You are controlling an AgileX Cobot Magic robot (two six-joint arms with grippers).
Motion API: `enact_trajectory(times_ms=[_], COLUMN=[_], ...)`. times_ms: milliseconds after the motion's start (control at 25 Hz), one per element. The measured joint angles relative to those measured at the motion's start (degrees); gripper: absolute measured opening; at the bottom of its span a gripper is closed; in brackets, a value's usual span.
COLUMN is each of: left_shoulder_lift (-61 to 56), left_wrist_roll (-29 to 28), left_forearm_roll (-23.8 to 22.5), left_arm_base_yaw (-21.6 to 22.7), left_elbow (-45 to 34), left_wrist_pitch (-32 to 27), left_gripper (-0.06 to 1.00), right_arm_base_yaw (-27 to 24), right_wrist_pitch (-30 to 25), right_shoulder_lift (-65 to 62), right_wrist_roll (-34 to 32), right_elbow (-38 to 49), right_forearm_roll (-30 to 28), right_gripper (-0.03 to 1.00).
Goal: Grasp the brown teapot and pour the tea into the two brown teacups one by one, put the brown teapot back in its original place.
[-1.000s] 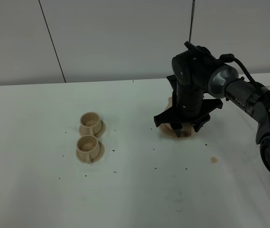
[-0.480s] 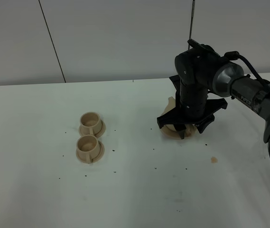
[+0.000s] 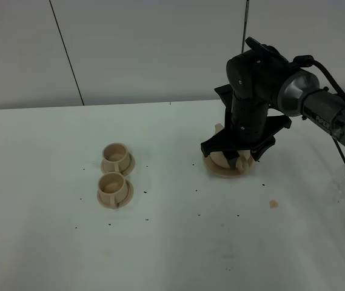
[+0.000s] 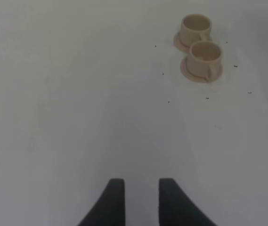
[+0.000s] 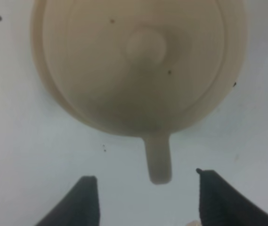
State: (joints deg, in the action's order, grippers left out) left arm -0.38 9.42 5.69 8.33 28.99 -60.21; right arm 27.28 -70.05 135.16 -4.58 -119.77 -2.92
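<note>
Nearest on the desk [image 3: 178, 254], the left end effector [image 4: 141, 181] is waiting low, a narrow gap between its fingers, holding nothing. Further on, the two brown teacups [image 3: 114, 188] are standing close together. Farthest, the brown teapot [image 3: 221, 159] is sitting on its saucer [image 3: 216, 172], and the right end effector [image 5: 144, 179] is hovering above it, jaws spread wide and empty. The pot is probably stiff, smooth and breakable; its thin handle [image 5: 158, 162] seems the best hold.

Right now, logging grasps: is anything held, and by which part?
Nothing is held. The right gripper is open above the teapot, its handle untouched; the left gripper is empty.
</note>
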Motion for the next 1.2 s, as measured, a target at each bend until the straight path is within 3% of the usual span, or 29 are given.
enact_trajectory(times_ms=[720,1200], left_shoulder_lift=[0.0,0.0], left_wrist_roll=[0.0,0.0], left_forearm_roll=[0.0,0.0], left_arm_base_yaw=[0.0,0.0], left_elbow=[0.0,0.0], left_wrist_pitch=[0.0,0.0], left_gripper=[0.25,0.25], right_arm_base_yaw=[0.0,0.0], right_wrist_pitch=[0.02,0.02], right_shoulder_lift=[-0.04,1.51], right_wrist_roll=[2.48,2.65], right_elbow=[-1.57,-1.57], right_forearm_roll=[-2.32,-0.41], right_gripper=[0.42,0.38])
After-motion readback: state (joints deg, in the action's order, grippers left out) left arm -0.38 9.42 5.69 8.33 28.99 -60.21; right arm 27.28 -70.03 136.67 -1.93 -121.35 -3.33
